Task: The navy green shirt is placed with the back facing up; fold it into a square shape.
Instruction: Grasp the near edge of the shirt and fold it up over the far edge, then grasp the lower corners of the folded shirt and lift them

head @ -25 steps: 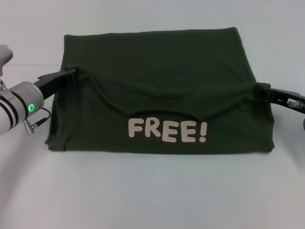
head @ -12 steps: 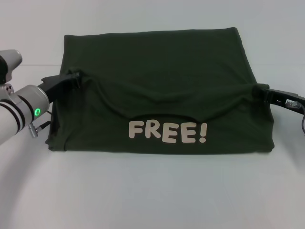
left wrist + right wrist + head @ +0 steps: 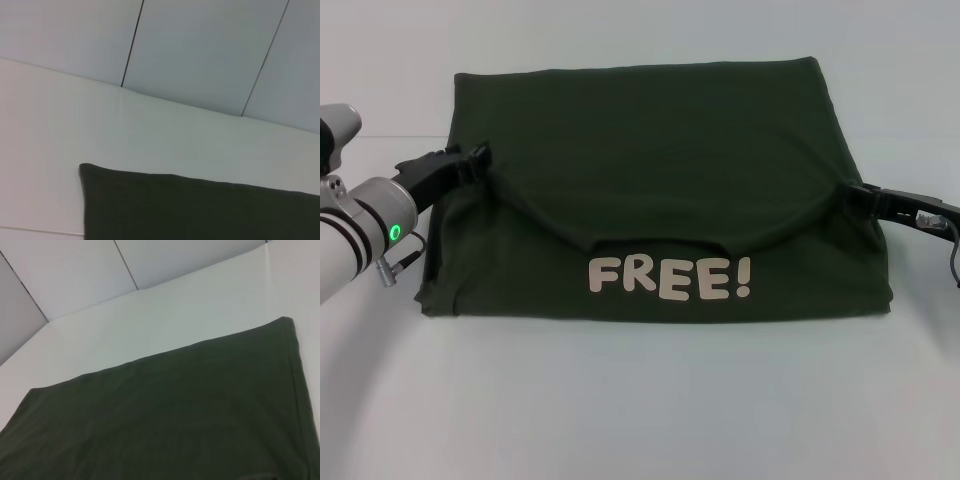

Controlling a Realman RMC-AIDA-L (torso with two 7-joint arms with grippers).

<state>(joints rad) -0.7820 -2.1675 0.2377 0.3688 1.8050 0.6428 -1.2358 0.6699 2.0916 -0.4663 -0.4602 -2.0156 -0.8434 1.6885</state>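
Note:
The navy green shirt (image 3: 660, 130) lies on the white table as a wide dark olive block. A flap is folded over its near half, showing the collar edge and the cream "FREE!" lettering (image 3: 670, 277). My left gripper (image 3: 475, 164) is at the flap's left corner, on the shirt's left edge, and is slightly open and opening. At the flap's right corner my right gripper (image 3: 857, 196) is slightly open and opening too. The left wrist view shows a far corner of the shirt (image 3: 200, 210). The right wrist view shows its plain upper surface (image 3: 175, 410). Neither wrist view shows fingers.
The white table (image 3: 640, 400) extends in front of the shirt and on both sides of it. Pale wall panels (image 3: 200, 50) rise behind the table's far edge. A cable hangs off my right arm (image 3: 952, 262) at the picture's right edge.
The flap between the grippers has sunk and now lies flatter on the shirt, with fewer tension wrinkles. The left gripper dropped slightly and the right gripper moved a little inward.

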